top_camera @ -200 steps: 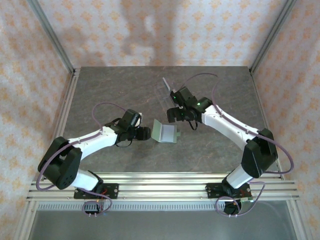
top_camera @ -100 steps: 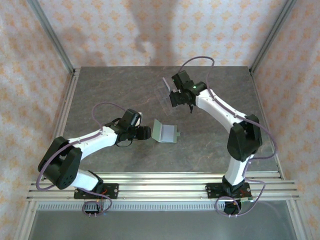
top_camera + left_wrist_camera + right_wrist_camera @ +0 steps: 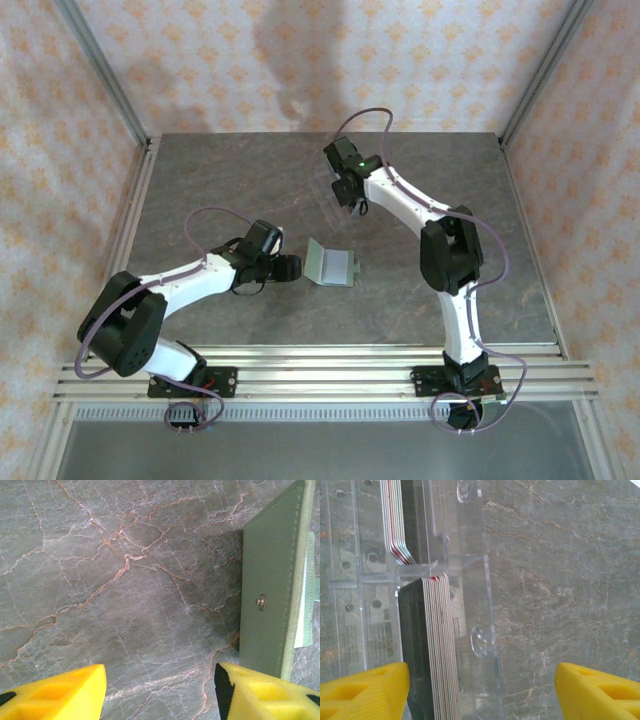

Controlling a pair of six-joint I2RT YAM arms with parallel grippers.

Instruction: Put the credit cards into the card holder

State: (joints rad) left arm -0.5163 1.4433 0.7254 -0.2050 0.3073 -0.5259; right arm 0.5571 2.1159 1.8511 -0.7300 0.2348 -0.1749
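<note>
Step in hand, IMO: card pickup at the stand, insertion not yet begun. Right hand (image 3: 482, 692) over the clear stand (image 3: 470, 560) at 12 o'clock of counter (image 3: 220, 190) centre; jaws wide, nothing held, straddling a tight stack of credit cards (image 3: 439, 655) standing on edge in the near slot. 2nd stack in the next slot, at 12 o'clock of the first in the wrist view. Open card holder (image 3: 331, 264) near counter centre, at 6 o'clock of the stand and close to it; one flap tilted up, snap stud (image 3: 259, 601) on the outer face. Can't tell whether any pocket already loaded. Left hand (image 3: 160, 692) just beside the holder at its 9 o'clock, jaws mid-width over bare counter, nothing between; one fingertip (image 3: 260, 692) right at the holder's edge in the wrist view, contact unclear. Next move, as a guess: narrow down on one card only, not the whole pack. Thin edges, packed tight, so prob. needs a careful pinch on the outermost card, then a straight pull out of the slot w/o dragging the stand. After that, carry to 6 o'clock, line up w/ a pocket; left hand prob. needed as a brace.
</note>
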